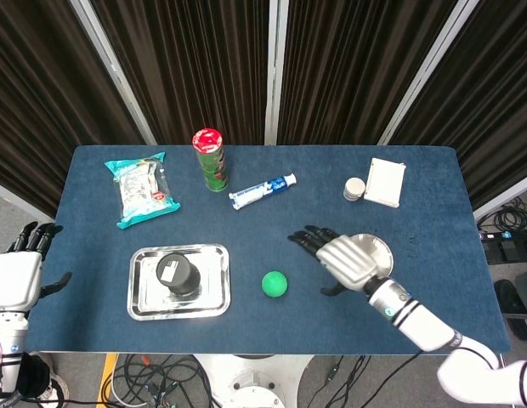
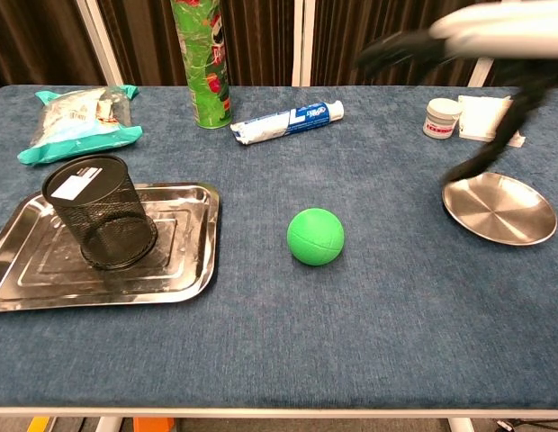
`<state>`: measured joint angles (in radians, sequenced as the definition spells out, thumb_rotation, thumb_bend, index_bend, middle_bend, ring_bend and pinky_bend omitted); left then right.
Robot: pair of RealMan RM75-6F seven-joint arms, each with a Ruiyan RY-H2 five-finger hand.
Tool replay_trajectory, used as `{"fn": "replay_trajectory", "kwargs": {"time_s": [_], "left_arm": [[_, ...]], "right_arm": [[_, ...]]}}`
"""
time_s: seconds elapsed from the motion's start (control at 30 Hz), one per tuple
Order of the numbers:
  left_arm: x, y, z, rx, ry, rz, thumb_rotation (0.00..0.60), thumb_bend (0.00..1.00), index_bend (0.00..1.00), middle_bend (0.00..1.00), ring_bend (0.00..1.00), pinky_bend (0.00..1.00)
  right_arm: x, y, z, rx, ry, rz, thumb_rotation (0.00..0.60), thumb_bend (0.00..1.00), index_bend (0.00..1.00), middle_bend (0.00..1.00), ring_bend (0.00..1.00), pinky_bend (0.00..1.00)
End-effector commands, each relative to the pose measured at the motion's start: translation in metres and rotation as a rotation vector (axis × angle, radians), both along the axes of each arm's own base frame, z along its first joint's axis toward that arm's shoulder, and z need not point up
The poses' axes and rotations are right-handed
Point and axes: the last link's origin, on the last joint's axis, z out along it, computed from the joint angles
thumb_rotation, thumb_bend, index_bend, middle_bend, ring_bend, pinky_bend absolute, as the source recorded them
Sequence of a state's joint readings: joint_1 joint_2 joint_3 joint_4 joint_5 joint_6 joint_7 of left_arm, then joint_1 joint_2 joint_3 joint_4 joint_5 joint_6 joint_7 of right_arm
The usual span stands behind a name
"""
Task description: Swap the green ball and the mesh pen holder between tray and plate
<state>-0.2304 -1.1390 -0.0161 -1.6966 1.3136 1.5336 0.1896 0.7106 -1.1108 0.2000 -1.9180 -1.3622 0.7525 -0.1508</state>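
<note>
The green ball (image 1: 274, 284) (image 2: 315, 236) lies on the blue table between the tray and the plate. A black mesh pen holder (image 1: 177, 274) (image 2: 99, 212) stands upside down in the steel tray (image 1: 209, 293) (image 2: 187, 261). My right hand (image 1: 342, 259) (image 2: 481, 36) hovers open, fingers spread, over the left edge of the round steel plate (image 1: 376, 248) (image 2: 506, 211), to the right of the ball and apart from it. My left hand (image 1: 17, 276) is open beyond the table's left edge, far from the tray.
At the back stand a green chip can (image 1: 210, 159), a toothpaste tube (image 1: 262, 190), a snack bag (image 1: 142, 187), a small white jar (image 1: 354, 189) and a white box (image 1: 385, 182).
</note>
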Motion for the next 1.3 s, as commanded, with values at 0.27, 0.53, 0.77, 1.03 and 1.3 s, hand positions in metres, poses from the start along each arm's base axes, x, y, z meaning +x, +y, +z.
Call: {"fn": "replay_trajectory", "kwargs": {"time_s": [0.27,0.53,0.77,1.03,1.3], "left_arm": [[-0.033,-0.021,-0.010,-0.025,-0.089,0.030,0.600,0.15,0.17,0.14,0.09,0.29],[-0.036,-0.021,-0.010,-0.046,-0.110,0.018,0.600,0.15,0.17,0.14,0.09,0.29],[-0.036,-0.022,-0.013,-0.066,-0.120,0.010,0.600,0.15,0.17,0.14,0.09,0.29],[-0.038,-0.022,-0.015,-0.080,-0.124,0.009,0.600,0.15,0.17,0.14,0.09,0.29],[-0.039,-0.021,-0.017,-0.086,-0.123,0.012,0.600,0.15,0.18,0.14,0.09,0.29]], "right_arm": [[0.041,-0.010,-0.089,0.117,0.090,0.034,0.600,0.02,0.00,0.09,0.00,0.20],[0.033,-0.005,-0.104,0.107,0.146,-0.016,0.600,0.03,0.00,0.11,0.00,0.25],[0.031,-0.001,-0.115,0.097,0.162,-0.024,0.600,0.06,0.03,0.14,0.03,0.33],[0.024,0.003,-0.123,0.091,0.186,-0.039,0.600,0.09,0.13,0.20,0.12,0.51],[0.020,0.006,-0.128,0.081,0.193,-0.045,0.600,0.12,0.24,0.24,0.21,0.62]]}}
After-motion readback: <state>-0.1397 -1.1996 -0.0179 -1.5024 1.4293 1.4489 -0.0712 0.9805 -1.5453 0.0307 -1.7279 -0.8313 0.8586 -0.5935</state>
